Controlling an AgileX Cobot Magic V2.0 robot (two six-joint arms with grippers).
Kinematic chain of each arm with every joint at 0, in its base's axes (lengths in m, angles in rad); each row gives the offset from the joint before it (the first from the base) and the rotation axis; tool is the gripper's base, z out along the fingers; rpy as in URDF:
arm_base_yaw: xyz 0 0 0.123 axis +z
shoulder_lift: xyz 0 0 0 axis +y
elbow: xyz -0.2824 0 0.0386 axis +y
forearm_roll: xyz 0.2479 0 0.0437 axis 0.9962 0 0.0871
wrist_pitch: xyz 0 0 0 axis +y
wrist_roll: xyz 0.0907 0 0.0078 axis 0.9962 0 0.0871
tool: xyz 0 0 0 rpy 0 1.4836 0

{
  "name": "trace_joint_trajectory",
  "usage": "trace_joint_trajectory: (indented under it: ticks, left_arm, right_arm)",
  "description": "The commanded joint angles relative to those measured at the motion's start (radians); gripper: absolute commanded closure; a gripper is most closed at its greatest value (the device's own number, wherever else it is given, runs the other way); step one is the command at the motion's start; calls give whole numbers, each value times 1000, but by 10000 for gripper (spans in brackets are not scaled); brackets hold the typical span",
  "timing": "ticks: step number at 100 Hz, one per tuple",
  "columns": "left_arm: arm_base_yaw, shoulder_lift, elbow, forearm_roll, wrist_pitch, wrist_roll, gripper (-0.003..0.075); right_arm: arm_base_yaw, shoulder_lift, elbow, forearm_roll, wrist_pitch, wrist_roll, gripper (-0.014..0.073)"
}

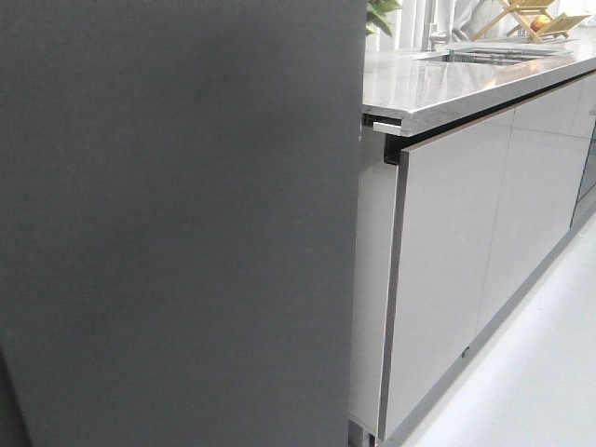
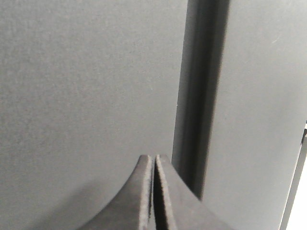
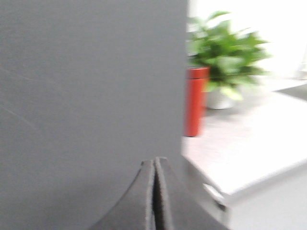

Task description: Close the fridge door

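A tall matte dark-grey fridge front [image 1: 177,223] fills the left of the front view, flat towards me. No white lining or bins show. In the left wrist view two dark-grey faces, a left one [image 2: 86,86] and a right one [image 2: 259,105], meet at a dark vertical gap [image 2: 199,96]. I cannot tell which one is the fridge door. My left gripper [image 2: 154,157] is shut and empty, its tips close to the left face beside the gap. My right gripper [image 3: 154,160] is shut and empty, close to the dark-grey face [image 3: 86,96] near its edge by the counter. Neither gripper shows in the front view.
A grey counter [image 1: 447,84] with glossy light-grey cabinet fronts [image 1: 447,261] runs off to the right of the dark front. A red bottle [image 3: 195,100] and a potted plant [image 3: 225,52] stand on the counter. A sink [image 1: 494,54] lies farther back. White floor [image 1: 549,372] is at the lower right.
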Motion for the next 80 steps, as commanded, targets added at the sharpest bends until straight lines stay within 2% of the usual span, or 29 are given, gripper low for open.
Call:
trace_joint_trajectory:
  ticks: [1,46,65,80]
  left_arm:
    - [-8,19,28,-2,-77,-4,741]
    - [-8,19,28,-2,-77,-4,741]
    - [-8,19,28,-2,-77,-4,741]
    - [-8,19,28,-2,-77,-4,741]
  right_arm:
    - [-58,-117,69,-10,-90,-1,670]
    - [-325,-628,651,-3,-117,-1,670]
    - [-349,-801,804,-3,-117,-1,670]
    - [-349,-861,882,-3,-117,-1,670]
